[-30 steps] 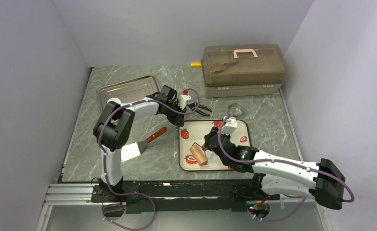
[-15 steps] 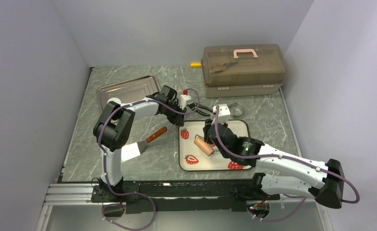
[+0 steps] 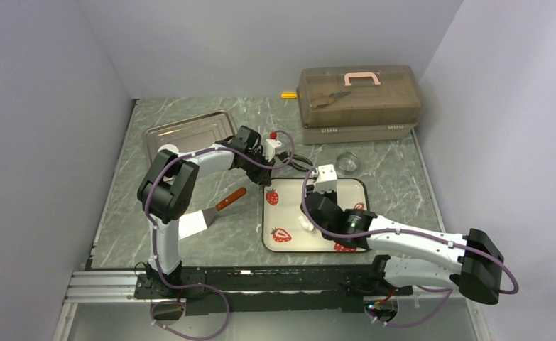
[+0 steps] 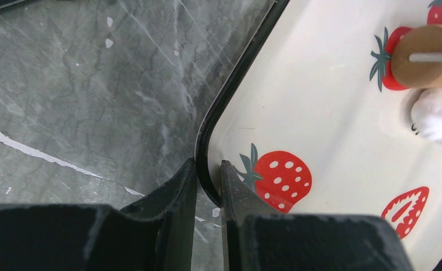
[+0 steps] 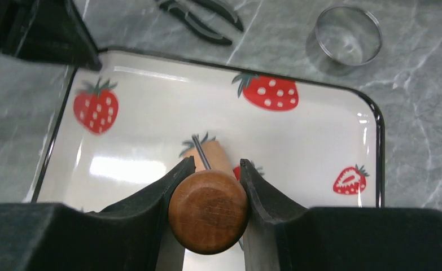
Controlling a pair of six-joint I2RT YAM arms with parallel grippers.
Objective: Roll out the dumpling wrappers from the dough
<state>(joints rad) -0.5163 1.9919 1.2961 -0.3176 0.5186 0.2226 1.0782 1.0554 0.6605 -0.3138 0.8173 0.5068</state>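
Observation:
A small white lump of dough [image 3: 305, 222] lies on the strawberry-printed tray [image 3: 283, 240], also seen at the right edge as dough [image 4: 440, 116]. My right gripper [image 5: 215, 162] is shut on the round wooden handle of the brown roller [image 5: 209, 210], whose cylinder [image 5: 214, 154] rests on the tray [image 5: 297, 135]. In the top view the right gripper [image 3: 316, 206] covers the roller. The roller's end [image 4: 426, 55] lies just beside the dough. My left gripper [image 4: 207, 165] pinches the tray's black rim [image 4: 238, 79] at its far left corner [image 3: 263, 177]. No dumpling wrappers are in view.
A clear glass ring [image 3: 346, 162] and black pliers [image 3: 300, 165] lie just beyond the tray. A steel tray [image 3: 189, 130] sits at the back left, a brown toolbox [image 3: 358, 96] at the back right. A scraper with a wooden handle [image 3: 218, 206] lies left of the tray.
My right gripper has pushed the roller from the tray's near left toward its middle and far side; the roller is now hidden under the wrist and the dough shows. The left arm has not moved.

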